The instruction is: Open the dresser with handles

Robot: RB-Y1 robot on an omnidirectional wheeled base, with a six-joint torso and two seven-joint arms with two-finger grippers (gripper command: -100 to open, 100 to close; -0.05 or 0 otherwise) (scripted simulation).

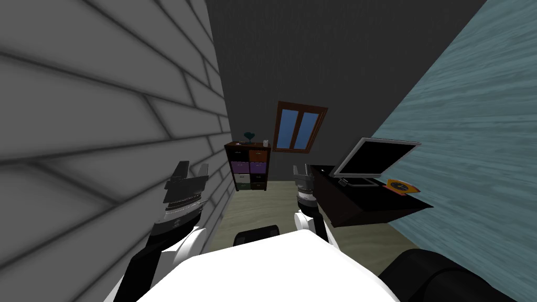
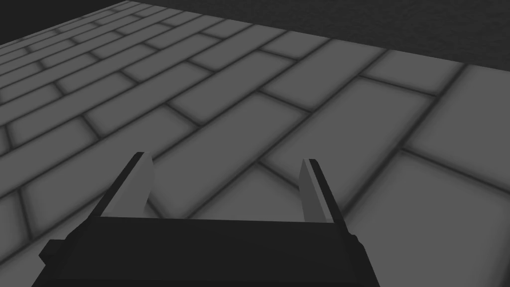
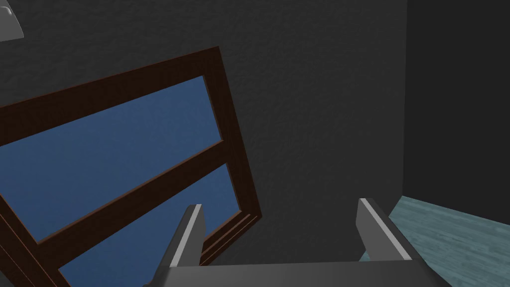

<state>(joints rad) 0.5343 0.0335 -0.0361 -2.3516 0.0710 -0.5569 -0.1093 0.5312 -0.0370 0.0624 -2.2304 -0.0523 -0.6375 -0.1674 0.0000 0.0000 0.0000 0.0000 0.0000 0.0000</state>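
Here's the dresser (image 1: 248, 166), right down at the far end of the room, standing on the pale floor (image 1: 267, 207) against the dark back wall, in the corner where the grey brick wall (image 1: 105, 131) comes in on the left. It has a dark frame and two columns of drawer fronts: dark and orange-brown on top, a pair of purple ones in the middle, white and dark at the bottom. The fronts all look flush, and the handles are too small to make out. On top sit a small teal object (image 1: 249, 136) and a little white cup (image 1: 266, 142). Just beside it on the back wall is a brown-framed window (image 1: 299, 127) with blue panes. The left gripper (image 1: 192, 169) (image 2: 225, 160) is up close beside the brick wall, fingers spread wide with nothing between them. The right gripper (image 1: 302, 171) (image 3: 280, 204) is raised too, blades wide apart and empty, right next to the far corner of a dark desk (image 1: 362, 202). That desk runs along the teal wall (image 1: 472, 157) on the right, carrying a monitor (image 1: 375, 157) with a black screen and an orange item (image 1: 401, 186) near its base. Both grippers are well apart from the dresser, with open floor between.
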